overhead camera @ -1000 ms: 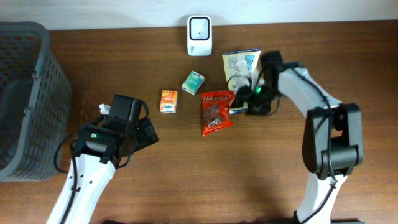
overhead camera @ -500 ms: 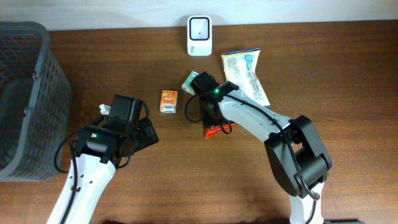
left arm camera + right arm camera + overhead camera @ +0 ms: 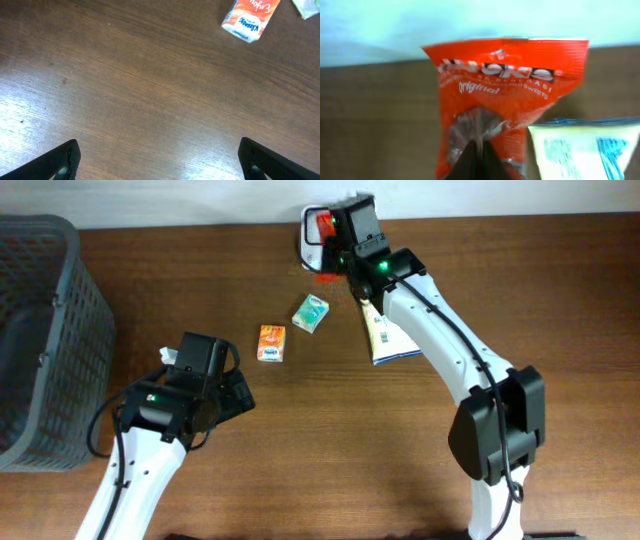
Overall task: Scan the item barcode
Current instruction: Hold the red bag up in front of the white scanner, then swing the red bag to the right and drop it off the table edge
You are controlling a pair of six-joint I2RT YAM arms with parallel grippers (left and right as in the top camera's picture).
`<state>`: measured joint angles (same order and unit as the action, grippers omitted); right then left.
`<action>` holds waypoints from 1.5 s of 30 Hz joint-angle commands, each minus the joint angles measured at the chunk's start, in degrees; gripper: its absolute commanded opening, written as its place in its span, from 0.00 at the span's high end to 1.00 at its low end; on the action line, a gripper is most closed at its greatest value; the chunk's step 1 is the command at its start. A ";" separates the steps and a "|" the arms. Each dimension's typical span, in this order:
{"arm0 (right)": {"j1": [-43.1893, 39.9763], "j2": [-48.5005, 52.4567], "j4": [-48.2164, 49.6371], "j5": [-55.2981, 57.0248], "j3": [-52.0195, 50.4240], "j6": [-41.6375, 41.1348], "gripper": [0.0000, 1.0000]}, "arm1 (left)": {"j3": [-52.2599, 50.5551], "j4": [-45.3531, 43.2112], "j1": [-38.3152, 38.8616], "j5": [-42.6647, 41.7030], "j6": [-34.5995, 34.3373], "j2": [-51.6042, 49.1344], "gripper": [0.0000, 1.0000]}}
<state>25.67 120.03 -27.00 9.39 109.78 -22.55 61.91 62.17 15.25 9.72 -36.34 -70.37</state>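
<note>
1. Red snack bag [image 3: 505, 100] is pinched at one end by the right gripper [image 3: 476, 162], jaws clamped on the film. Overhead puts it at the back edge of the table [image 3: 330, 460], in front of or touching the white scanner [image 3: 312, 252]; can't tell which.
2. Left gripper [image 3: 159, 161]: jaws wide apart, nothing btwn them, hovering over bare wood near the orange Kleenex pack [image 3: 250, 20].
3. Risks, my read:
   - Barcode side may face away from the scanner window, so no read; can't see the code in any view.
   - Crinkly, glossy film could fold or glare over the code.
   - The pinch covers little film, so the bag may slip or swing.
   - Pushing closer could knock the scanner.
4. Count: 1 red bag, 1 pale snack bag [image 3: 388, 335], 1 green pack [image 3: 310, 312], 1 orange pack, so 4 items. Also 1 scanner, 1 grey basket [image 3: 40, 330], 2 arms.
</note>
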 commanded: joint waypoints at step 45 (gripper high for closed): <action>-3.21 18.84 41.90 -1.14 0.81 16.63 0.96 | 0.15 0.04 -0.02 0.63 -0.76 0.13 0.01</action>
<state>24.18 139.83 11.81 6.59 109.97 -6.22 61.80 62.24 15.25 9.72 -36.34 -70.41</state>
